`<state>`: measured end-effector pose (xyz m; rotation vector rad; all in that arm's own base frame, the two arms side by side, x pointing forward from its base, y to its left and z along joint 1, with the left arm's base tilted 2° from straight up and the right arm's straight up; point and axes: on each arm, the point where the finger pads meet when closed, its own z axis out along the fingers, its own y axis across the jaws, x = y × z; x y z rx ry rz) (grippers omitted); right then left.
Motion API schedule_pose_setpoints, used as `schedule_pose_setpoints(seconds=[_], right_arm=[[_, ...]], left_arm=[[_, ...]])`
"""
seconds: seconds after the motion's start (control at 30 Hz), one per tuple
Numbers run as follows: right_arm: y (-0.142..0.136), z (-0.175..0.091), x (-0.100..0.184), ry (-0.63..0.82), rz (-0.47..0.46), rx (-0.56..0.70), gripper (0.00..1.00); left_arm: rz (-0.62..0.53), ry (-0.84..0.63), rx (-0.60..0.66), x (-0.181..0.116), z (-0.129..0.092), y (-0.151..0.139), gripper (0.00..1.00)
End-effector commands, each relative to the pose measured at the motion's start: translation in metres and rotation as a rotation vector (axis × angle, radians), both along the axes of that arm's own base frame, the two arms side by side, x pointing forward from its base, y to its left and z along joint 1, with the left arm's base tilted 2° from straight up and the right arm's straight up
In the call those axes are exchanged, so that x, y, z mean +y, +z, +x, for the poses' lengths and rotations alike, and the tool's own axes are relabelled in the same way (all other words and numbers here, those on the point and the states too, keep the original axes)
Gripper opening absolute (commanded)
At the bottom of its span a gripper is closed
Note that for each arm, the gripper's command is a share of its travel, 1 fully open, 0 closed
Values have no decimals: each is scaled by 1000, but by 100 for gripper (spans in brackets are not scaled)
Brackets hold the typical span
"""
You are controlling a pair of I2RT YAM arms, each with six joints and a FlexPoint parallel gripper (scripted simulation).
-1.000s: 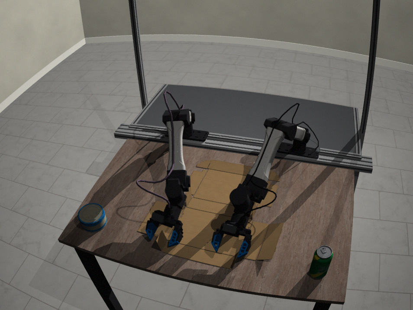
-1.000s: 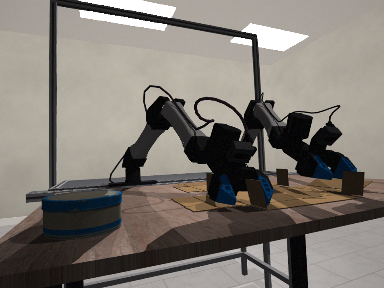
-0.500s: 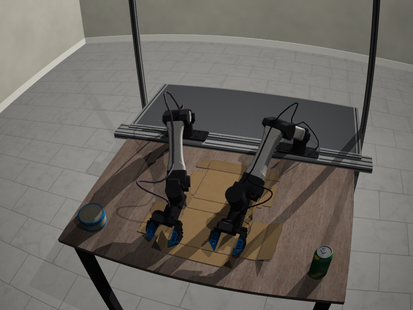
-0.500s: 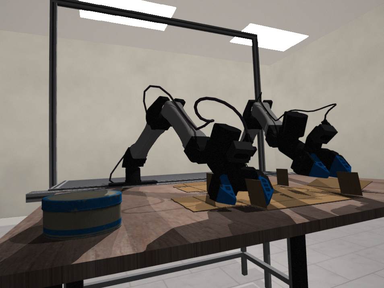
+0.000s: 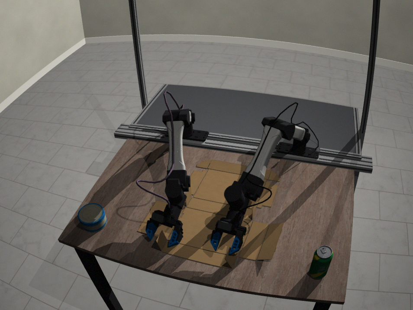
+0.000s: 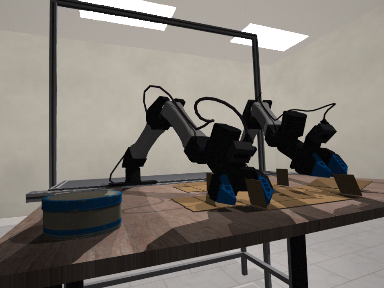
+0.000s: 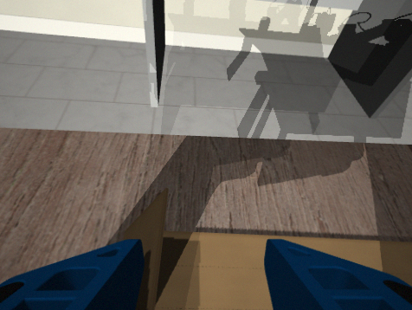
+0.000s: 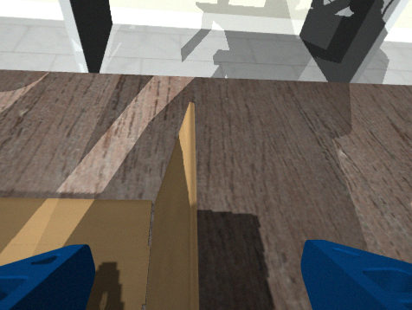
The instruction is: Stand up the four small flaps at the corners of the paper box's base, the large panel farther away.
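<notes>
The unfolded paper box (image 5: 208, 188) lies flat, its base (image 5: 196, 225) (image 6: 297, 201) (image 7: 229, 281) under the grippers. My left gripper (image 5: 223, 251) (image 6: 337, 174) is half open at one far corner; one finger is beside the outer face of a nearly upright flap (image 5: 230, 261) (image 6: 347, 184) (image 7: 151, 253). Whether they touch is unclear. My right gripper (image 5: 159, 242) is open at the other far corner; a flap (image 6: 255, 192) (image 8: 173, 221) stands steeply between its fingers, apart from both in the right wrist view. Two nearer flaps, one (image 6: 282, 177) plain and one (image 6: 209, 182) partly hidden by the right gripper, stand roughly upright.
A round tin (image 5: 92, 217) (image 6: 82, 213) stands near the table's edge on the right arm's side. A green can (image 5: 321, 263) stands on the left arm's side. A side panel (image 5: 261, 237) of the box reaches out beside the left gripper.
</notes>
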<state>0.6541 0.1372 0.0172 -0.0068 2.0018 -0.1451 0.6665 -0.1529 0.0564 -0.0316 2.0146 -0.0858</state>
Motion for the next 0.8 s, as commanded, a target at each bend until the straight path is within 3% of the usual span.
schedule_pose_setpoints(seconds=[0.0, 0.77], right_arm=[[-20, -1, 6, 18, -29, 37, 77], [-20, -1, 6, 18, -29, 37, 77]], left_arm=[[-5, -9, 0, -11, 3, -13, 50], [-1, -6, 11, -12, 2, -21, 50]])
